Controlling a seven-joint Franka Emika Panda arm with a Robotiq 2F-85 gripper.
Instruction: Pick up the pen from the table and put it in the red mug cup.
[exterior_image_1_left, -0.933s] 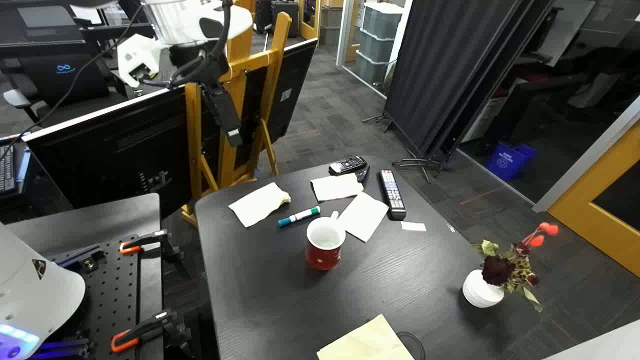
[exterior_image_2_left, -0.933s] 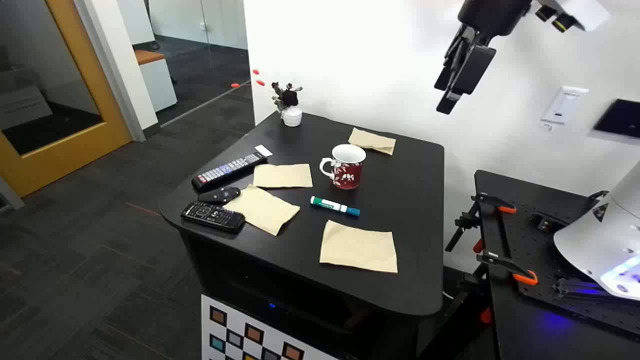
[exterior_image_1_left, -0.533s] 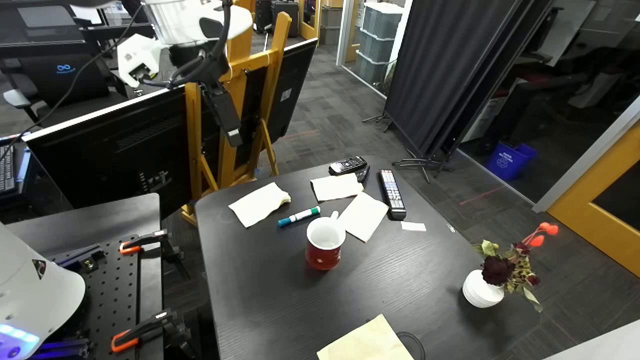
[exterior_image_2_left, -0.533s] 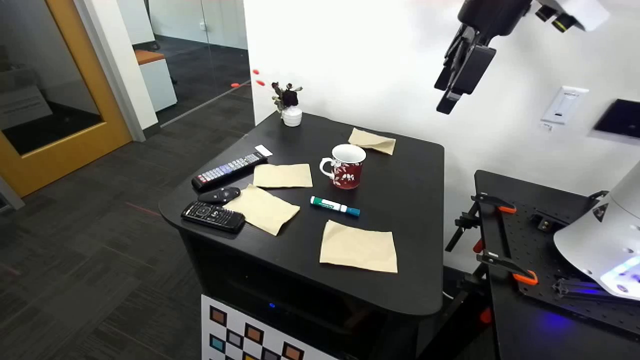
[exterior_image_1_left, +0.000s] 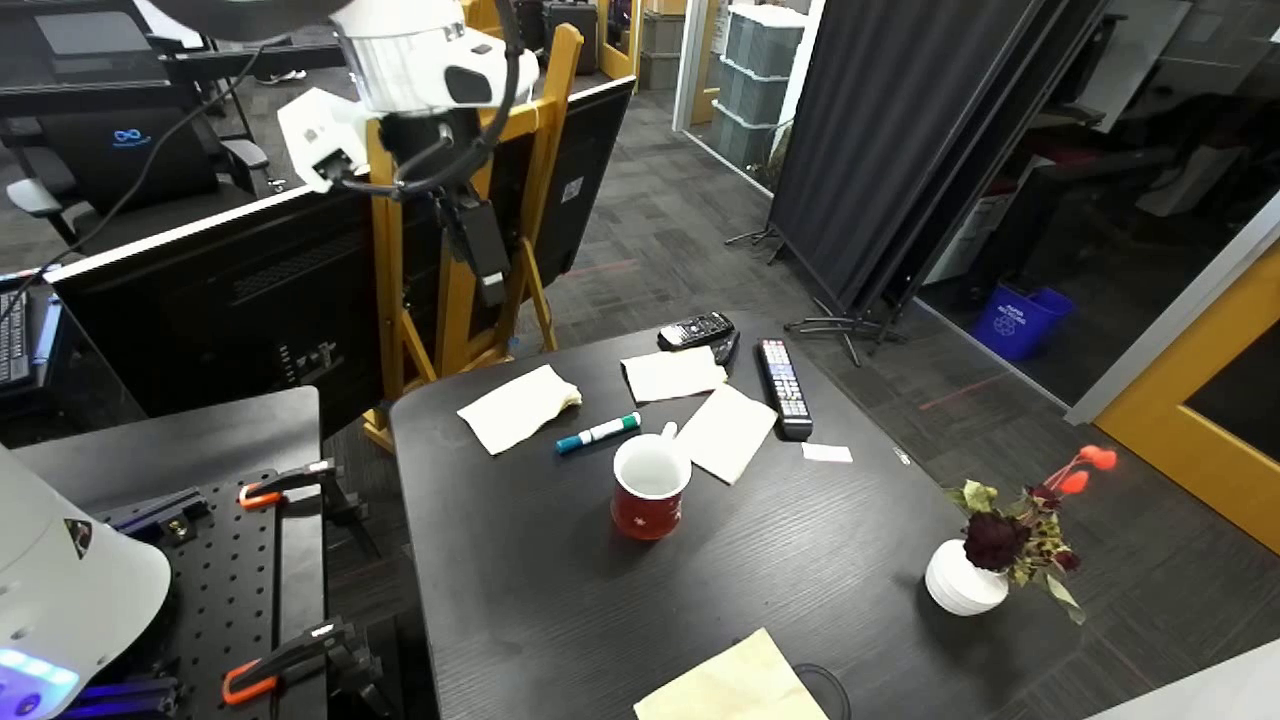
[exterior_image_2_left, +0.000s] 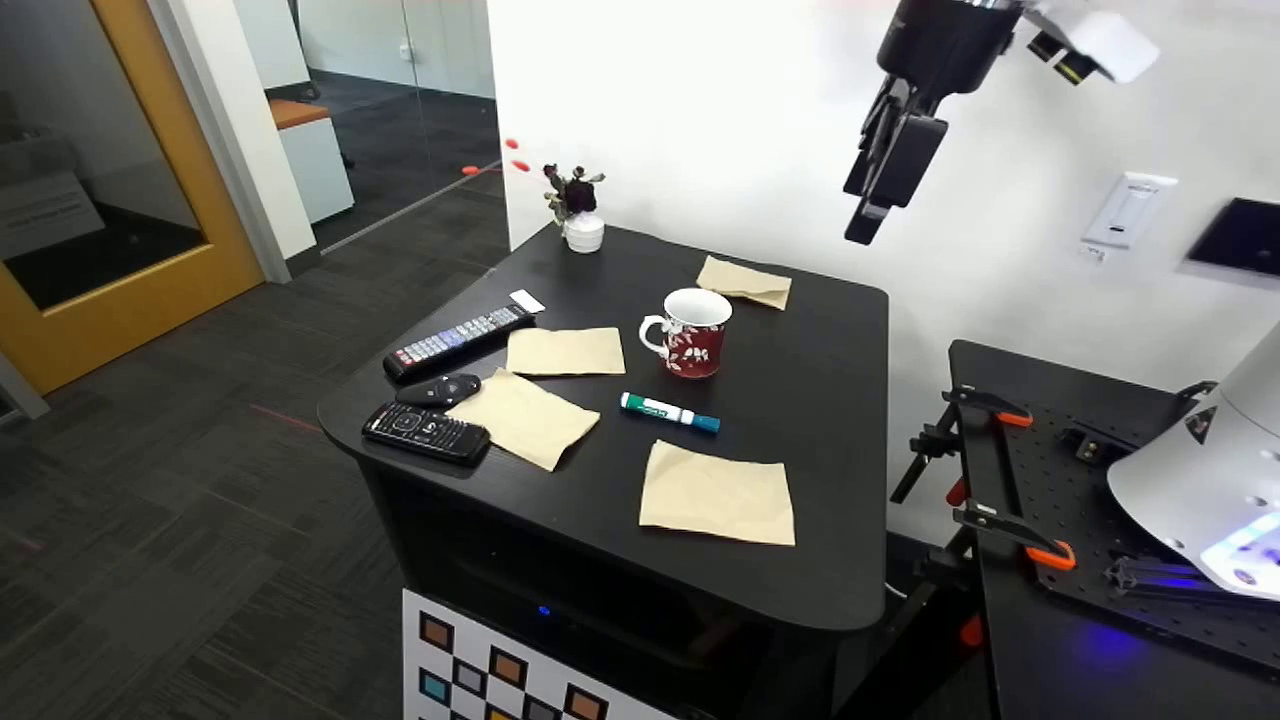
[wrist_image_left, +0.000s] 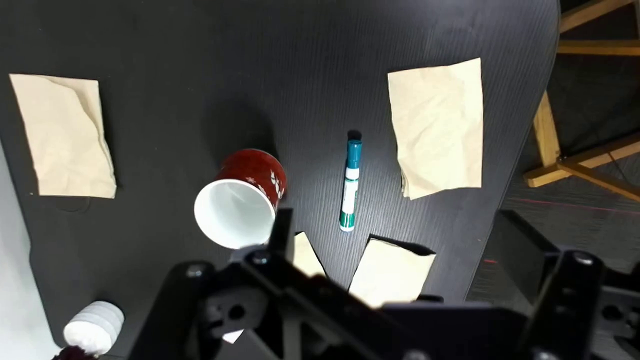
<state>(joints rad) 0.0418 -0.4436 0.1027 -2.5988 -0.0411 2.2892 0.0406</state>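
Note:
The pen (exterior_image_1_left: 598, 433) is a marker with a teal-blue cap, white body and green end. It lies flat on the black table (exterior_image_1_left: 520, 590), also seen in the other views (exterior_image_2_left: 669, 412) (wrist_image_left: 351, 190). The red mug cup (exterior_image_1_left: 648, 500) stands upright close beside it, handle out, white inside; it also shows in an exterior view (exterior_image_2_left: 693, 350) and the wrist view (wrist_image_left: 257, 170). My gripper (exterior_image_2_left: 862, 212) is in the air, well above the table. In the wrist view the gripper (wrist_image_left: 400, 220) is open, its fingers wide apart with nothing between them.
Several tan paper napkins (exterior_image_2_left: 717, 493) lie around the pen and mug. A long remote (exterior_image_2_left: 460, 342), smaller remotes (exterior_image_2_left: 427, 432) and a white stick (exterior_image_2_left: 527, 301) lie on the table. A white flower pot (exterior_image_1_left: 966, 578) stands at an edge. Wooden easels with screens (exterior_image_1_left: 240, 290) stand behind the arm.
My gripper and arm have moved down and toward the table, rightward in one exterior picture and leftward in another. The pen, mug and other things have not moved.

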